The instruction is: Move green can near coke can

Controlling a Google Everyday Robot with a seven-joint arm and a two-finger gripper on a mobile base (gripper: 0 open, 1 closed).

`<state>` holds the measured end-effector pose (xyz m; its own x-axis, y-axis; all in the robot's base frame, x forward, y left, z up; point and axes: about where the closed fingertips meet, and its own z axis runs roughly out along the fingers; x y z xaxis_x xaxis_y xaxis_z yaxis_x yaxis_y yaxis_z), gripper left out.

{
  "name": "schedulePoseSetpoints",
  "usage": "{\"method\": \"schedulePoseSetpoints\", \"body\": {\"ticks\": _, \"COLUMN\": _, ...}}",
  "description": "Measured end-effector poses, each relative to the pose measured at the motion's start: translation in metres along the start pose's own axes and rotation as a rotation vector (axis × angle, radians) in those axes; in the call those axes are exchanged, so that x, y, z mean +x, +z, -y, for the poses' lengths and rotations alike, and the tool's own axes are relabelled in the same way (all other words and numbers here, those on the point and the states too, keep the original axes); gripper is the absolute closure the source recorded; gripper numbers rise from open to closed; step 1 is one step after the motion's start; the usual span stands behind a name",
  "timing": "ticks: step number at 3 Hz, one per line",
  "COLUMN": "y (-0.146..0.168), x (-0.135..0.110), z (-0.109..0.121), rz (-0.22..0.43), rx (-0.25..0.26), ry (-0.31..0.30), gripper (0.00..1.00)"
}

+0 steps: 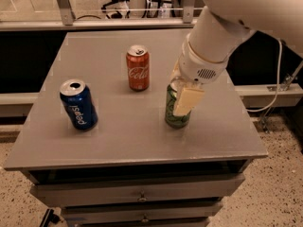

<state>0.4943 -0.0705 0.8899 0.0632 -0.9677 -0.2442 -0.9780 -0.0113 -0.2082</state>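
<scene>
The green can (172,117) stands on the grey table (142,141), right of centre. The coke can (138,69) stands upright behind it and to its left, about a can's width apart. My gripper (180,107) comes down from the upper right and sits at the green can, its cream part covering the can's upper right side and top. The can rests on the table.
A blue Pepsi can (78,104) stands at the left of the table. The table's front edge and drawers (142,197) lie below. A rail and cables run behind the table. My white arm (213,41) hangs over the right side.
</scene>
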Motion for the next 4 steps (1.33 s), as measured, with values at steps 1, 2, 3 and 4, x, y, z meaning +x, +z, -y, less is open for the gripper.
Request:
{"method": "schedulePoseSetpoints", "body": {"ticks": 1, "y": -0.004, "x": 0.003, "z": -0.002, "rz": -0.004, "rx": 0.003, "ry": -0.005, "gripper": 0.64}}
{"method": "schedulePoseSetpoints", "body": {"ticks": 2, "y": -0.024, "x": 0.001, "z": -0.002, "rz": -0.016, "rx": 0.022, "ry": -0.017, "gripper": 0.88}}
{"method": "schedulePoseSetpoints", "body": {"ticks": 3, "y": -0.049, "x": -0.007, "z": 0.003, "rz": -0.025, "rx": 0.053, "ry": -0.036, "gripper": 1.0}}
{"method": "schedulePoseSetpoints", "body": {"ticks": 4, "y": -0.066, "x": -0.016, "z": 0.015, "rz": -0.031, "rx": 0.067, "ry": -0.054, "gripper": 1.0}}
